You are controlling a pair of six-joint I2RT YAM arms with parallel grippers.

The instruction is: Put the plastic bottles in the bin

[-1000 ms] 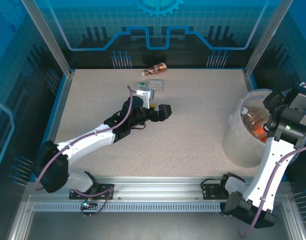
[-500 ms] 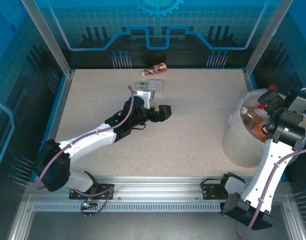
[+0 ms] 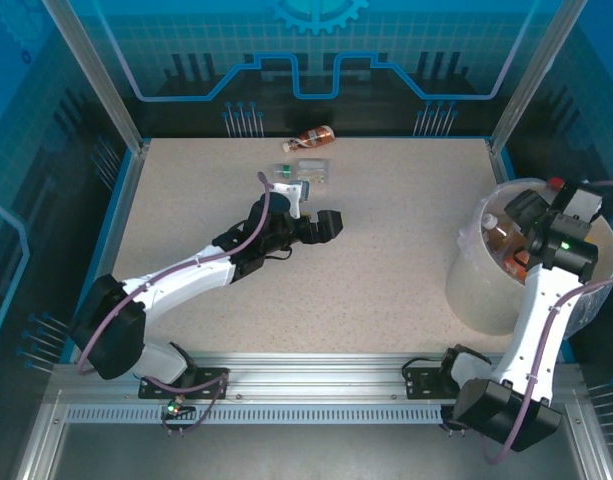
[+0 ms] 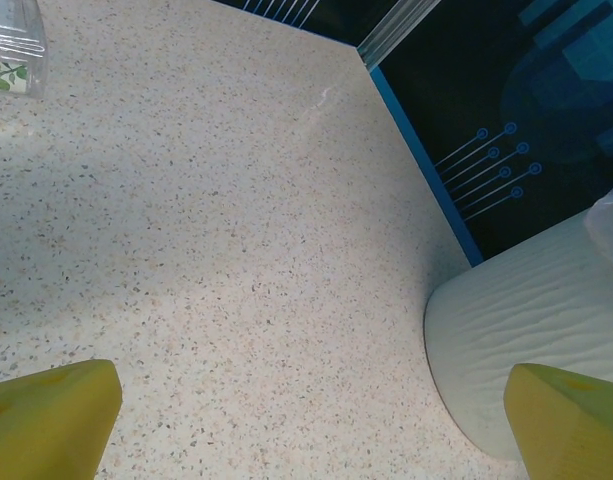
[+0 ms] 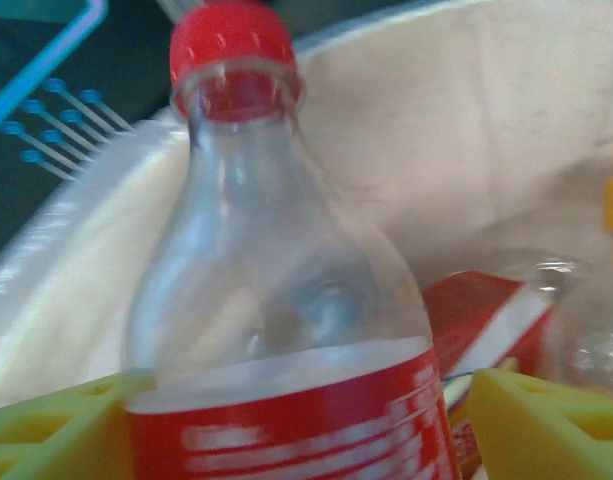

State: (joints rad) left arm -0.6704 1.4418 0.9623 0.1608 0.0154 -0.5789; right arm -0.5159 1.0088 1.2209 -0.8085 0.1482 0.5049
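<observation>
My right gripper (image 3: 542, 207) hangs over the bin (image 3: 486, 290), the big white tub at the table's right. It is wide open around a clear bottle (image 5: 286, 330) with a red label; its red cap (image 3: 556, 184) points up and away. The yellow fingers (image 5: 66, 420) flank the label. Under it, in the bin, lie more bottles (image 3: 498, 236) and one with a red label (image 5: 486, 310). My left gripper (image 3: 330, 222) is open and holds nothing, well above mid-table (image 4: 311, 378). Beyond it lie a clear green-capped bottle (image 3: 306, 168) and a brown bottle (image 3: 314, 134).
The bin's ribbed wall (image 4: 546, 340) stands right of the left gripper's path, with speckled table between. A corner of a clear bottle with a leaf label (image 4: 11, 45) is at the left wrist view's top left. Blue walls and metal posts ring the table.
The right wrist has swung a little to the left over the bin, and the red-capped bottle in it has come into sight. The left arm has barely moved.
</observation>
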